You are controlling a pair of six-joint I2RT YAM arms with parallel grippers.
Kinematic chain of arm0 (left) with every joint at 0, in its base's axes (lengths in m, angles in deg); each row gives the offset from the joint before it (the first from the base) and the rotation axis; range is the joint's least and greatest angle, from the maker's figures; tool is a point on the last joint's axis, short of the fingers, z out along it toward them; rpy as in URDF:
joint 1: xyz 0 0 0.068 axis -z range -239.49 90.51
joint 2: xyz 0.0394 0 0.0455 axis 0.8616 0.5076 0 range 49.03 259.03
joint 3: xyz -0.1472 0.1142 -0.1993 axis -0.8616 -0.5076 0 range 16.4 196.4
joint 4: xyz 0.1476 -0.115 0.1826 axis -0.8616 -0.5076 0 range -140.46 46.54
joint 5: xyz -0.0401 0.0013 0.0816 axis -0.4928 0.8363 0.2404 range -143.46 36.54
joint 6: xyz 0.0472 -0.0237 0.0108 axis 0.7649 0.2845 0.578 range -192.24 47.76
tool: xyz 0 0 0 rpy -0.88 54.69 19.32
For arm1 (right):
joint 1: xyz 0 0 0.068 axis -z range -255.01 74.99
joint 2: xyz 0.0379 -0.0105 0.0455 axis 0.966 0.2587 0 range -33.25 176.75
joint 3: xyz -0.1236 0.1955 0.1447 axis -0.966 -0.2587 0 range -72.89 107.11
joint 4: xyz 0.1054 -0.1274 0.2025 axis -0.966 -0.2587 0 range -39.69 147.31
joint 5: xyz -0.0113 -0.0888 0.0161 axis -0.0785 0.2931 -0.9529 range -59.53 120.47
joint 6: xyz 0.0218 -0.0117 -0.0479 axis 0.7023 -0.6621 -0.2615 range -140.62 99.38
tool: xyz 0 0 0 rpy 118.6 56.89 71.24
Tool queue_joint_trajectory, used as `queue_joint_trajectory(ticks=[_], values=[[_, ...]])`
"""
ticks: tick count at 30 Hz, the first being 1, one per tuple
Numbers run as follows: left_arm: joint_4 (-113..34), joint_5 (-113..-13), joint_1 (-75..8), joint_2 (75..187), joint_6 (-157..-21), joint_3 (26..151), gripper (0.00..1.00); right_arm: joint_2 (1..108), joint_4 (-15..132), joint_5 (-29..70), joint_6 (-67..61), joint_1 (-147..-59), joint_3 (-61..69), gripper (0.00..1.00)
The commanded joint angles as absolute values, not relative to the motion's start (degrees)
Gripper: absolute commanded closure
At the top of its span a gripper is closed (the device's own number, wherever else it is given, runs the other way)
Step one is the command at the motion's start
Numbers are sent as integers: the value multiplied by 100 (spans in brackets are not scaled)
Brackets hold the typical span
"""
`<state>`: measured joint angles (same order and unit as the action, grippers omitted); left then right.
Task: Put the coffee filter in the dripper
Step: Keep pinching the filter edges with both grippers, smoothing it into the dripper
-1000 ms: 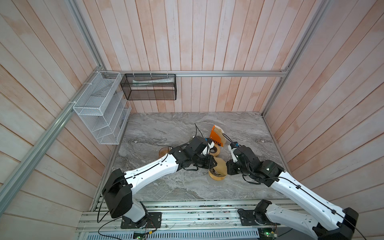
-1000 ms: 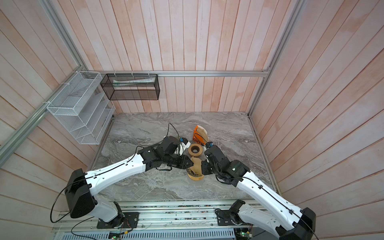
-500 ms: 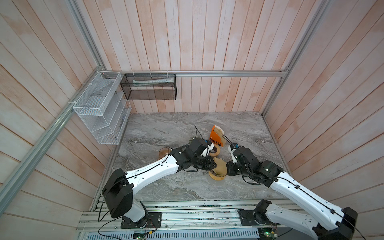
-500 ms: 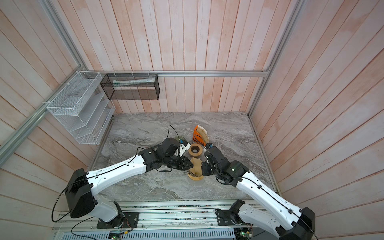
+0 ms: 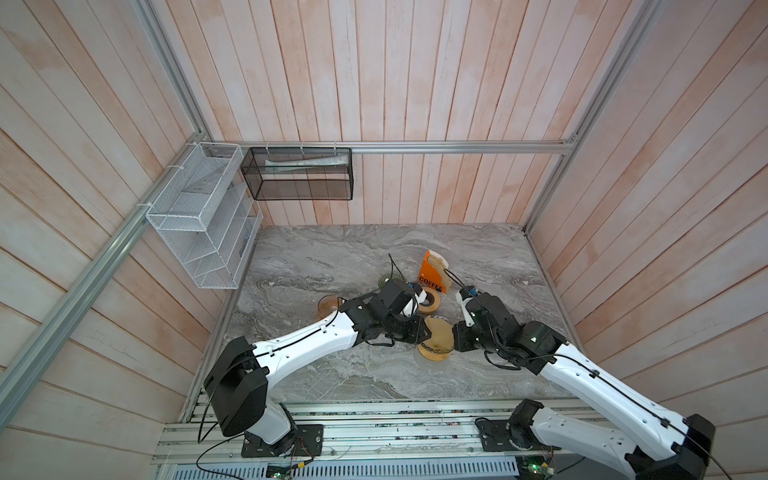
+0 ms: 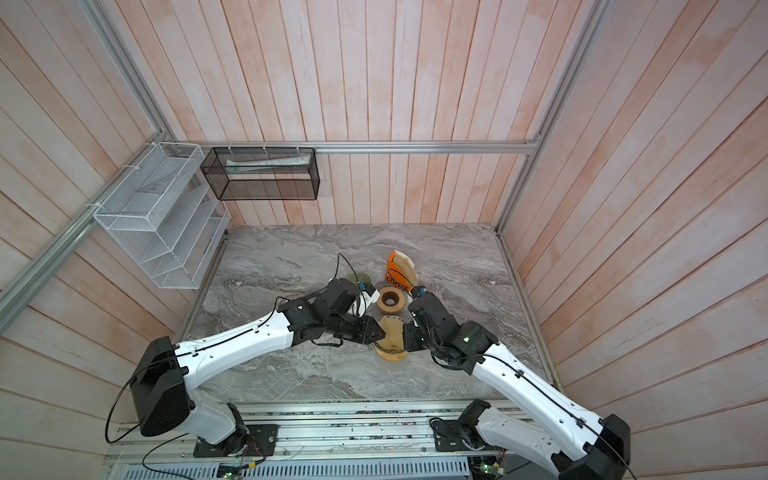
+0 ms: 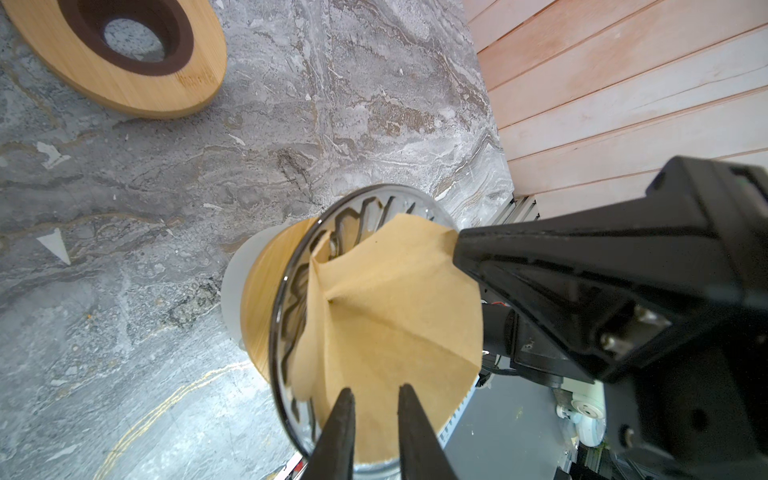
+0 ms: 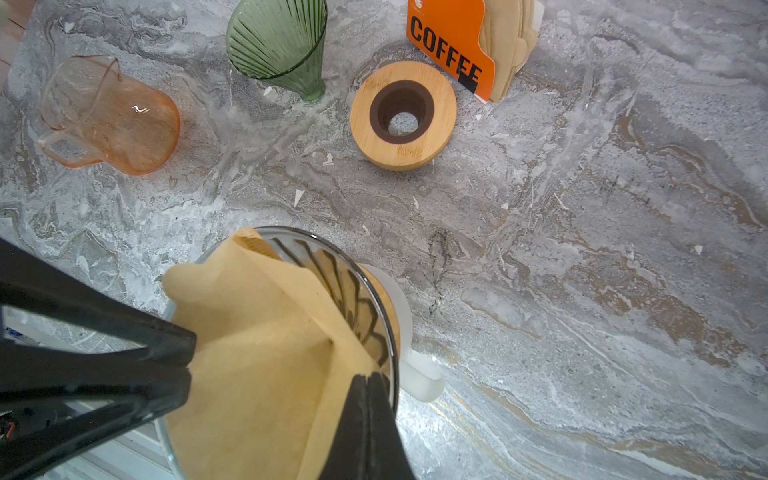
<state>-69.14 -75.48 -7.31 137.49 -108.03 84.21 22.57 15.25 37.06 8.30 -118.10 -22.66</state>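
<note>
Coffee filter (image 7: 395,311): brown paper, opened into a cone, sitting inside the clear glass dripper (image 7: 291,270), one flap standing above the rim.

Dripper: upright on the marble table (image 8: 582,249), near the front middle in both top views, between my two arms.

Left gripper (image 7: 374,401): jaws slightly apart at the filter's edge, not pinching it, as I read it.

Right gripper (image 8: 368,380): jaws pinching the paper over the rim at the opposite edge.

Also on the table, further back:
- wooden ring (image 8: 405,153)
- orange filter holder (image 8: 449,41)
- green glass cone (image 8: 282,41)
- pink jug (image 8: 112,120)
</note>
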Motion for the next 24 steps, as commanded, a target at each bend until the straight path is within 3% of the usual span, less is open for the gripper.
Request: queue_joint_trajectory(ticks=[1, 24], values=[[-6809, -7525, -716, 13788, -10788, 8351, 77, 2248, 1511, 3774, 873, -11854, -2289, 100], [-6724, -7514, -718, 13825, -10801, 8302, 78, 2309, 1610, 3716, 875, -11860, -2407, 100]])
